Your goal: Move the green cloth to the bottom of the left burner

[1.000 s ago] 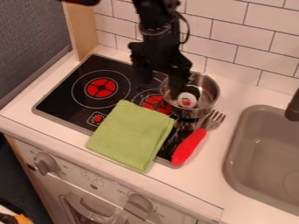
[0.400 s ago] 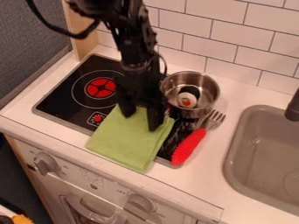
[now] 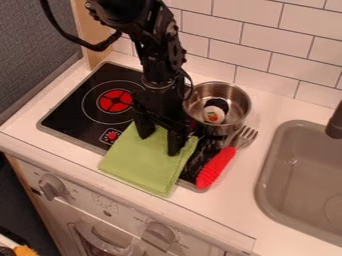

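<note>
The green cloth lies folded and slightly askew over the near part of the black cooktop, its near corner reaching onto the pale counter, to the right of and nearer the camera than the left burner. Above its far part hangs the black gripper, fingers spread, pointing down at the fabric, though whether the tips touch it cannot be told. Beyond, on the right, are a metal pot with a black-and-white item inside, a red-handled fork and a grey sink.
</note>
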Controlling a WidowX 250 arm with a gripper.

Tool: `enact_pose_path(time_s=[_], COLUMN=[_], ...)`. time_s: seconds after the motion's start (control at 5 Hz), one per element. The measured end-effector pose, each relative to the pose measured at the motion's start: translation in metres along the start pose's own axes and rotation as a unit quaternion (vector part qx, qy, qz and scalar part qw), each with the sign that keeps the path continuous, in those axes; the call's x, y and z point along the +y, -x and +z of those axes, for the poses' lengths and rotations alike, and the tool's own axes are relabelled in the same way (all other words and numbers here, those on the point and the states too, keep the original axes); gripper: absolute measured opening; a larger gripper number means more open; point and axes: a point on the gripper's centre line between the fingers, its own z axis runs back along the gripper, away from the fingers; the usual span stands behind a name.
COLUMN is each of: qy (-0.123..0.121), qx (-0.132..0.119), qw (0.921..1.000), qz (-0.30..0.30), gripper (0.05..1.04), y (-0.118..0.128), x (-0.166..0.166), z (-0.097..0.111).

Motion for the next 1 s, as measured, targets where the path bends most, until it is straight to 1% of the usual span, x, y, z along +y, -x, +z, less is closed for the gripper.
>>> enact_pose_path(time_s=[0.2,0.4,0.6,0.8,1.0], qy=[0.002,-0.001,0.012,0.021,0.026], qx=[-0.022,-0.039,-0.04,-0.038,-0.044], qw=[0.9996,0.999,0.9986,0.9988,0.9985], qz=[-0.02,-0.024,-0.033,-0.023,-0.019], gripper=[1.001,1.001,1.0,1.0,1.0], y=[0.005,0.018,0.033,0.048,0.046], x=[0.032,0.078,0.112,0.131,0.137], z=[-0.001,0.0,0.001,0.003,0.004])
